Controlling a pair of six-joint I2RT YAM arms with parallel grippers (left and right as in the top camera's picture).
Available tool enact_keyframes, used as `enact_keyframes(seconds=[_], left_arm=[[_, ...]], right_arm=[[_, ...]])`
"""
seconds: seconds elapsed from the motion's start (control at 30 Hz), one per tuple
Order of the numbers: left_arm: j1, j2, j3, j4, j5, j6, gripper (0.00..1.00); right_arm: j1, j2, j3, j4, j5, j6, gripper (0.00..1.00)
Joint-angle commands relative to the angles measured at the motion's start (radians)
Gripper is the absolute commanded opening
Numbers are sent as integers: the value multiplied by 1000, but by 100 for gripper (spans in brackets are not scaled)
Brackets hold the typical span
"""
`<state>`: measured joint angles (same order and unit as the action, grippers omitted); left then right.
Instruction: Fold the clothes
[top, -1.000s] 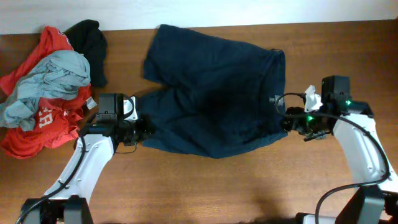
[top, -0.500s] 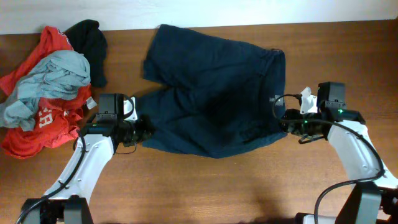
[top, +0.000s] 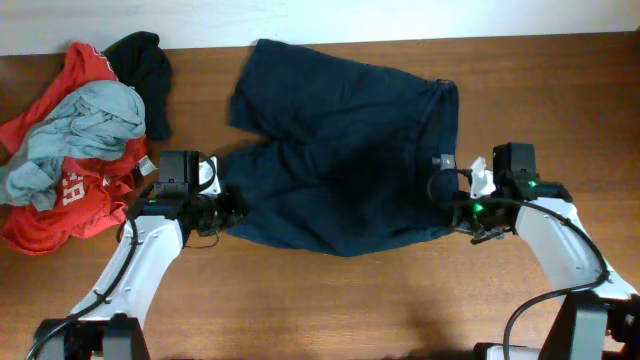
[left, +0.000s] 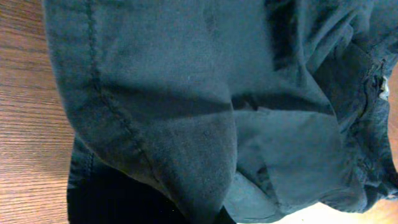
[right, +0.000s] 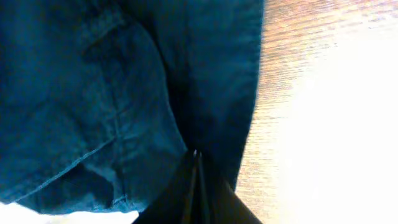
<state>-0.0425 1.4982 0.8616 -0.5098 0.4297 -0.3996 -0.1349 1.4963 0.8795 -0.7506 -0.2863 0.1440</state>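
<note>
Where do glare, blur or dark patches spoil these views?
Right wrist: table beside the shorts is blown out to white at right; fabric soft. Left wrist: stitching fairly sharp, bottom edge left of centre is black. Overhead: evenly lit and sharp, shorts' middle very dark.

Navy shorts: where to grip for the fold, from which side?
The shorts lie with the near leg hem held up by the left gripper, legs left, waistband right. Hold the near leg hem from the left and the near waistband corner from the right.
</note>
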Motion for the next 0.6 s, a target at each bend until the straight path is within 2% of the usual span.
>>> enact_keyframes(seconds=[0.0, 0.17, 0.27, 0.57], left_arm=[[8, 5, 14, 1, -21, 20, 1], [8, 5, 14, -7, -37, 21, 1], [8, 5, 14, -47, -38, 21, 2], [8, 5, 14, -214, -34, 67, 15]], right_arm=[[-32, -2, -5, -55, 32, 60, 4], [-67, -2, -5, -163, 145, 213, 4], [-77, -2, -5, -178, 144, 212, 4], [-74, -2, -5, -166, 137, 205, 4]])
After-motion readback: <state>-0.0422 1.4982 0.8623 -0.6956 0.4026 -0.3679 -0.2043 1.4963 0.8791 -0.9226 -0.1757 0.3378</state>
